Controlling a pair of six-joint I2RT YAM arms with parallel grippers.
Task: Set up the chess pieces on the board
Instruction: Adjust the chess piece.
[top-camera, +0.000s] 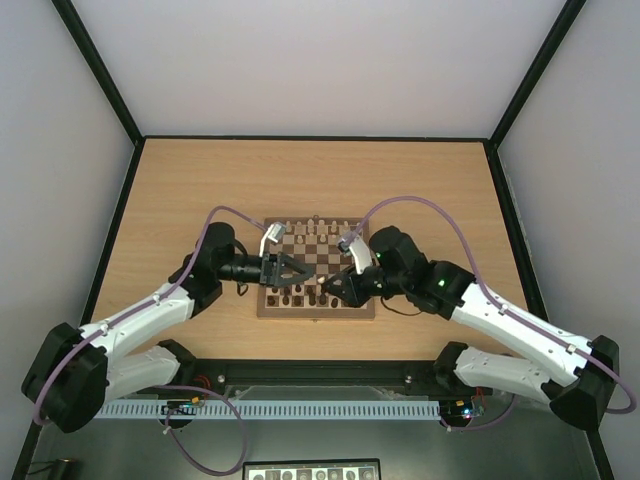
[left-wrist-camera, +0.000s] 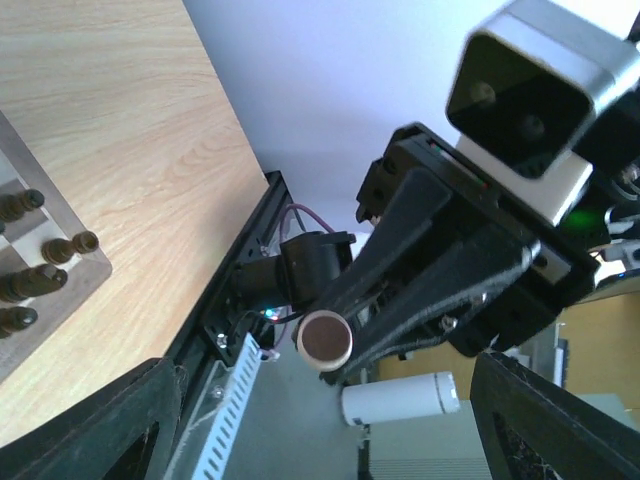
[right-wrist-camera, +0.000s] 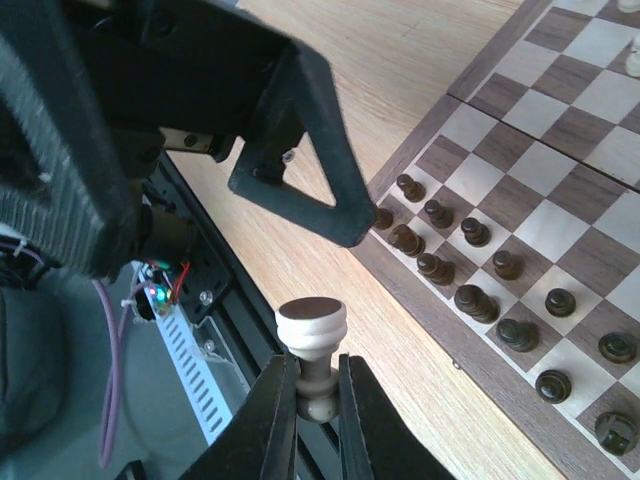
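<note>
My right gripper (right-wrist-camera: 318, 378) is shut on a pale chess piece (right-wrist-camera: 312, 330), pinching its neck, with the round dark-felted base pointing away from the wrist. In the left wrist view that base (left-wrist-camera: 325, 340) shows between my left gripper's (left-wrist-camera: 322, 405) widely spread fingers (left-wrist-camera: 100, 430) and touches neither. From above, the left gripper (top-camera: 298, 270) and right gripper (top-camera: 325, 290) face each other over the board's (top-camera: 315, 314) near half. Pale chess pieces (top-camera: 318, 228) stand along the far rows. One left finger (right-wrist-camera: 300, 150) hangs above the board's middle.
Small dark brown chessmen (right-wrist-camera: 470, 300) fill the board's near rows (top-camera: 300, 296). Light wooden table (top-camera: 200, 180) surrounds the board. A black rail and white slotted cable duct (top-camera: 300, 410) run along the near edge. A white cylinder (left-wrist-camera: 400, 400) lies below the table.
</note>
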